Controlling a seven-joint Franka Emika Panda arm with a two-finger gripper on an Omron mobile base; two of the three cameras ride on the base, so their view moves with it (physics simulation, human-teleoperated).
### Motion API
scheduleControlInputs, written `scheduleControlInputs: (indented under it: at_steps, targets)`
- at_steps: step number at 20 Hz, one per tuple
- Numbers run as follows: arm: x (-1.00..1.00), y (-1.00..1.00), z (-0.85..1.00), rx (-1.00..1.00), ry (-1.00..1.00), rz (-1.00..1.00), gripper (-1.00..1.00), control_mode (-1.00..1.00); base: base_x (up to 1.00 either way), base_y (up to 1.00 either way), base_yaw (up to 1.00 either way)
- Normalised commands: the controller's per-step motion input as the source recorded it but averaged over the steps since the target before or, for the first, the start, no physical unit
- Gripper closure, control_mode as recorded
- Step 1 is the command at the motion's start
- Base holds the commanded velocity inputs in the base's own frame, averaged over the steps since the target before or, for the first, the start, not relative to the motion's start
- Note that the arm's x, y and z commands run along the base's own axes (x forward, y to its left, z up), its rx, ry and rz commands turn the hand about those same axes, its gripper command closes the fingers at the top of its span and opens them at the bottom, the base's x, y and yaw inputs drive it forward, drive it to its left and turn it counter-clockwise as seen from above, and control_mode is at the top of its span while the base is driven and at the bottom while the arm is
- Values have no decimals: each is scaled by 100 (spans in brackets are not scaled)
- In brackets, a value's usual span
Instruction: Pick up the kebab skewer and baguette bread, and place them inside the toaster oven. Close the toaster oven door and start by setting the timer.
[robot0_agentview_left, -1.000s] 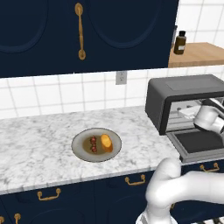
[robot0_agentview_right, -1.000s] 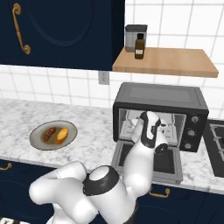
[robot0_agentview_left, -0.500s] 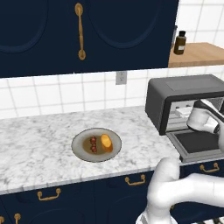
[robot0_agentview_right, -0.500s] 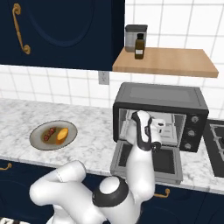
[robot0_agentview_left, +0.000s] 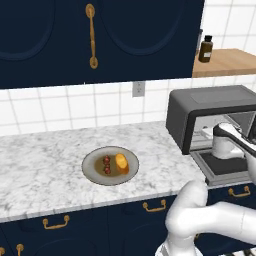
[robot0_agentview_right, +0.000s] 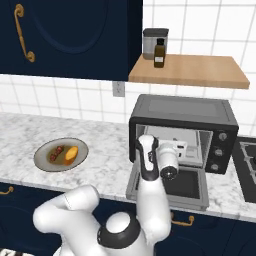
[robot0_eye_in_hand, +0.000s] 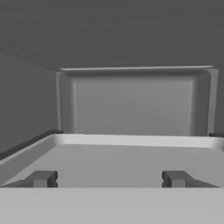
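The arm reaches into the open toaster oven (robot0_agentview_right: 182, 131) over its lowered toaster oven door (robot0_agentview_right: 172, 186); the pincer (robot0_eye_in_hand: 109, 179) stands apart, empty. On the plate (robot0_agentview_left: 95, 172) mid-counter lie kebab skewer (robot0_agentview_left: 106, 165) and baguette bread (robot0_agentview_left: 121, 163).

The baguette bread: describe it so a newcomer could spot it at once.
On the marble counter, left of the open toaster oven, sits a round grey plate. The baguette bread lies on its right half: a stubby orange-yellow piece, unlike the thin kebab skewer of red and dark chunks beside it.

kebab skewer (robot0_agentview_left: 106, 165) and baguette bread (robot0_agentview_left: 121, 163) on plate (robot0_agentview_left: 95, 173), toaster oven (robot0_agentview_left: 212, 117) open
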Motion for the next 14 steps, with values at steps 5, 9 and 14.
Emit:
scheduleControlInputs:
  at_steps: [5,9,14]
  targets:
    - [-94,-37,-7,0,8,0,-100,-100,0,0,0]
    - [-75,-27,-30,0,21,0,-100,-100,0,0,0]
    - [-80,-30,2,0,30,0,-100,-100,0,0,0]
